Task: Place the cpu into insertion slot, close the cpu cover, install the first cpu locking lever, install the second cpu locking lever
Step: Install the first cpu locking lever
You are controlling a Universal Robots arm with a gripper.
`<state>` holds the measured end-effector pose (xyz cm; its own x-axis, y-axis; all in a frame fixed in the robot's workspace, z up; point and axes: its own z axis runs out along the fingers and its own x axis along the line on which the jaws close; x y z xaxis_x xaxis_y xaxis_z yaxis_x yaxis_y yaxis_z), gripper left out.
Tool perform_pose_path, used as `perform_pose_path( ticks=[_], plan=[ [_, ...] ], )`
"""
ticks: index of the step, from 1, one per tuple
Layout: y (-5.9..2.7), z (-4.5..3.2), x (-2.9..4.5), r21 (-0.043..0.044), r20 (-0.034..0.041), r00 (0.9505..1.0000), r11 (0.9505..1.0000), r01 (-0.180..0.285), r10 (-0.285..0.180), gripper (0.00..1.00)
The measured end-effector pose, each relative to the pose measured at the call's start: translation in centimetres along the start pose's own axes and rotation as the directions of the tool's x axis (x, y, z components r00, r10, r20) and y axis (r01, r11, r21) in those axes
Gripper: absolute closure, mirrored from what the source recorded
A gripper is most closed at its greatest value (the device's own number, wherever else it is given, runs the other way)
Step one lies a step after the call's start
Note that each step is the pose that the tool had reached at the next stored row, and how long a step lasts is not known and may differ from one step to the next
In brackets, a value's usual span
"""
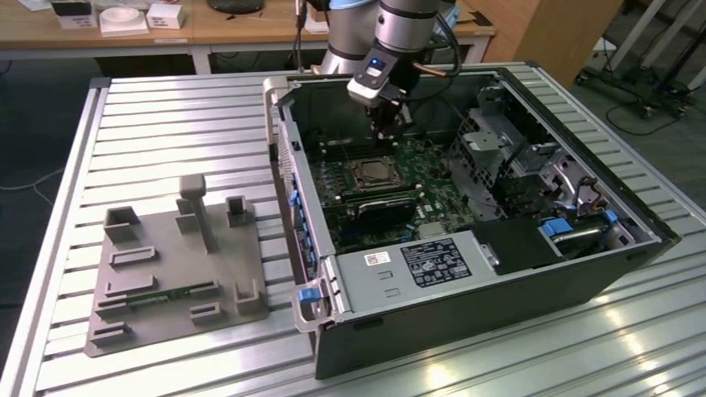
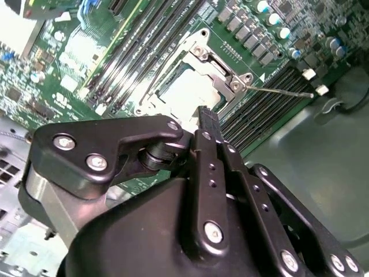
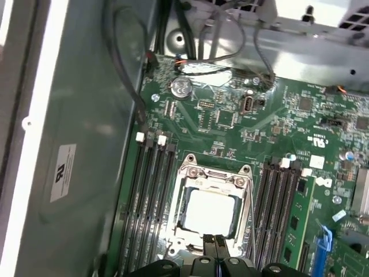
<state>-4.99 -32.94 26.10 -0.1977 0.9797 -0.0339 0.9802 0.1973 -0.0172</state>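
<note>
The cpu [image 3: 210, 212] [image 2: 189, 92] lies in the insertion slot [image 1: 372, 175], its silvery top showing through the cut-out of the cpu cover [image 3: 213, 175] [image 2: 222, 64], which lies flat over it. A thin metal lever rod [image 2: 282, 91] sticks out from the socket over the memory slots; another wire lever [image 3: 252, 214] runs along the socket's side. My gripper [image 3: 216, 245] [image 2: 207, 122] [image 1: 386, 136] hangs just above the socket's edge, its narrow fingers pressed together with nothing seen between them.
The green motherboard [image 3: 288, 115] lies inside an open black computer case [image 1: 464, 331] on a slatted metal table [image 1: 177, 124]. Long black memory slots [image 3: 153, 184] flank the socket. A drive cage [image 1: 497, 141] stands on the exterior view's right, a grey fixture [image 1: 165, 265] on its left.
</note>
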Motion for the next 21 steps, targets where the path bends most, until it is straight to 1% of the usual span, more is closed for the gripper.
perform_pose_path(
  ticks=[2,4,18,21],
  plan=[
    [0.0,0.01,0.0,-0.0007,0.0001,0.9998,0.9998,0.018,-0.018,0.9],
    [0.0,0.01,0.0,-0.001,0.0002,0.9997,0.9997,0.025,-0.025,0.9],
    [0.0,0.01,0.0,-0.0013,0.0004,0.9995,0.9995,0.031,-0.031,0.9],
    [0.0,0.01,0.0,-0.0016,0.0006,0.999,0.999,0.044,-0.044,0.9]
  ],
)
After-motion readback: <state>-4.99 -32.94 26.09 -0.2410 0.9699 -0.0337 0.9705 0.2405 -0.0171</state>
